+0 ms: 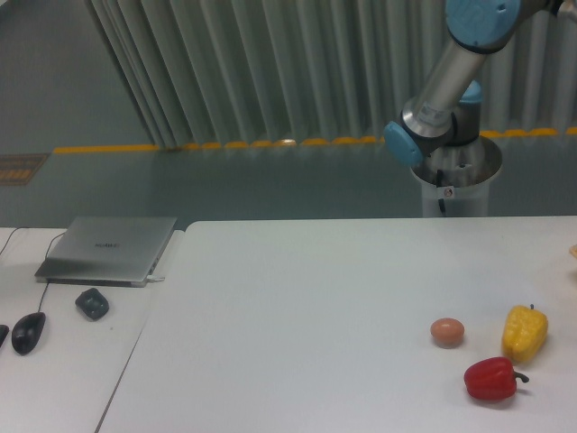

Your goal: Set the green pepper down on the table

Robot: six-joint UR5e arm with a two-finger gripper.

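The green pepper (92, 303) is small, dark and lumpy here. It sits on the narrow white desk (63, 379) at the left, just in front of the closed laptop (108, 250) and to the right of the black mouse (28, 332). It is not on the table (315, 307), the big white smooth one beside that desk.

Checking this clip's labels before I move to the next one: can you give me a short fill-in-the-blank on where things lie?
1. The red pepper lies on the table just in front of the ___ pepper.
2. Left of both those peppers lies a brown ___.
3. The green pepper sits on the side desk, in front of the closed ___.

Missing words: yellow (the yellow pepper); egg; laptop.
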